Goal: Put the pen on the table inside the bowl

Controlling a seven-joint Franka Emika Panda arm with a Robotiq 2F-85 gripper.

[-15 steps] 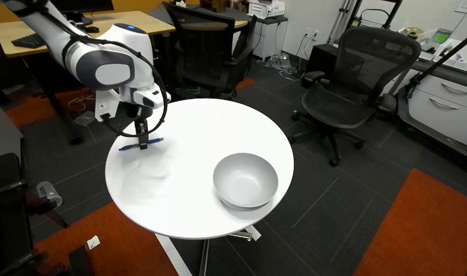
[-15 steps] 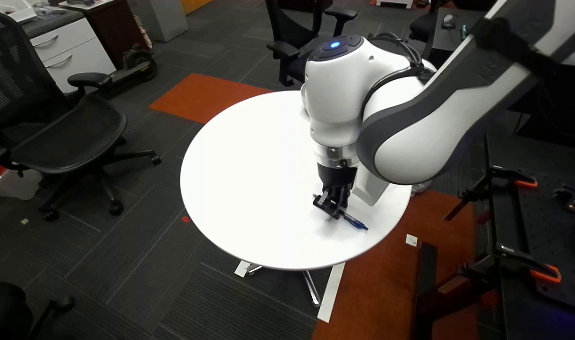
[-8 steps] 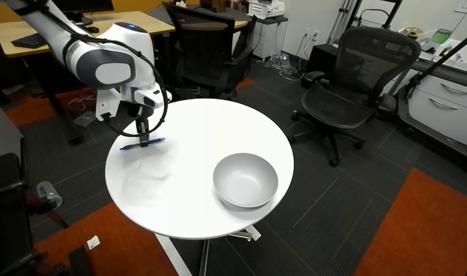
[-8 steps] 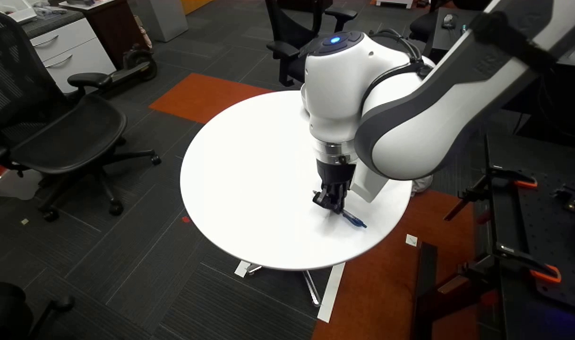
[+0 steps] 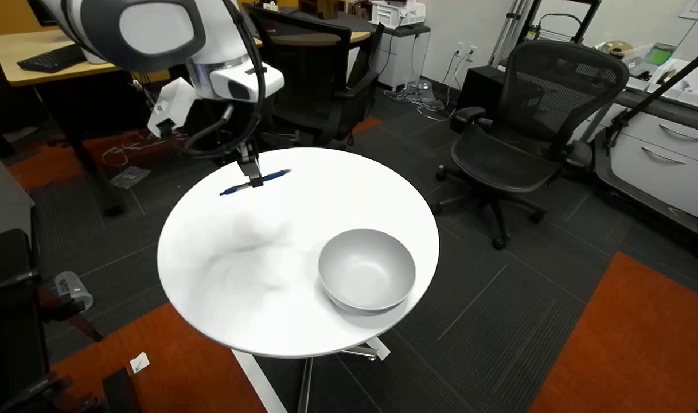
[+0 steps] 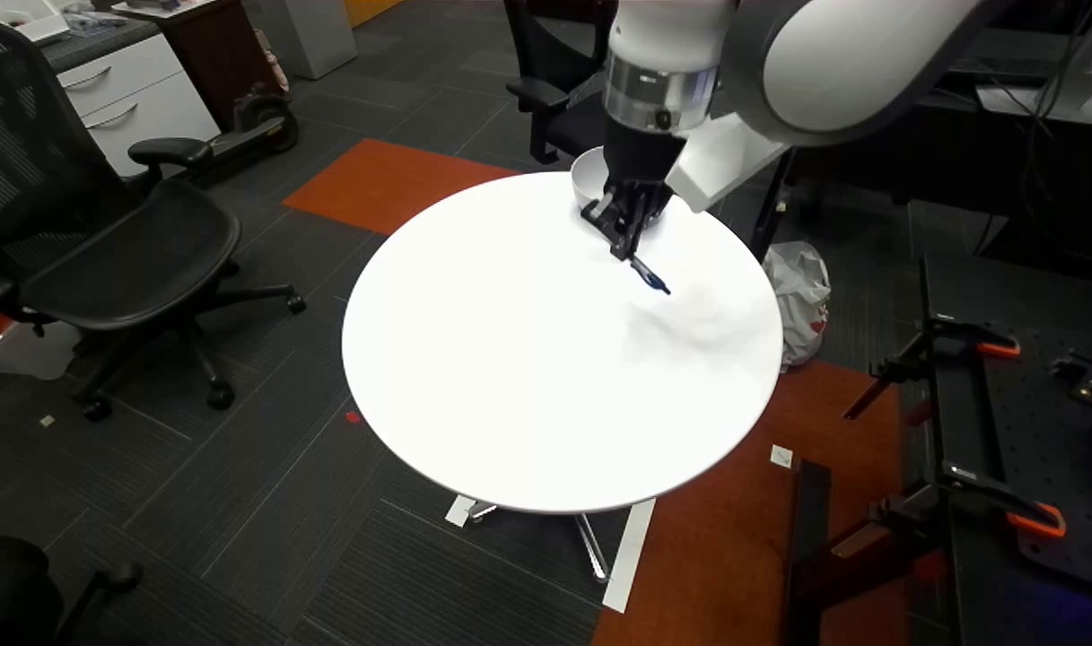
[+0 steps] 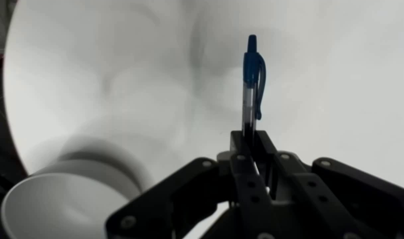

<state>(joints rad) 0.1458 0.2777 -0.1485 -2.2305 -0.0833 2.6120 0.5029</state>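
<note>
In an exterior view, a white-and-grey jointed robot arm [image 5: 162, 28] reaches over a large, round, white-topped table [image 5: 291, 327], its black two-fingered gripper [image 5: 257, 182] pinching a slim blue pen [image 5: 276, 175] above the surface. The pen slants, both ends jutting past the fingertips. Well apart from it, a round, silvery-grey, smooth-rimmed bowl [image 5: 366, 269] stands upright near the table's edge. A black mesh-backed office chair [image 5: 544, 103] on casters stands on dark grey carpet [image 5: 469, 355] at right; a rectangular pale wooden desk [image 5: 30, 41] bearing a black keyboard [image 5: 51, 58] occupies the upper left.

In an exterior view, the gripper hangs in front of the bowl, covering part of it, while one blue end of the pen pokes out beneath the fingers. A crumpled, whitish plastic bag [image 6: 799, 296] lies on the carpet beside the table.

In the wrist view, the jaws are drawn together to the pen's thickness, one finger on each side of its clear barrel. The blue end, with its pocket clip, points straight away from the gripper; the opposite end is hidden by the fingers. The bowl shows at lower left, partly cut off by the view's bottom edge, and soft shadows spread over the white table.
</note>
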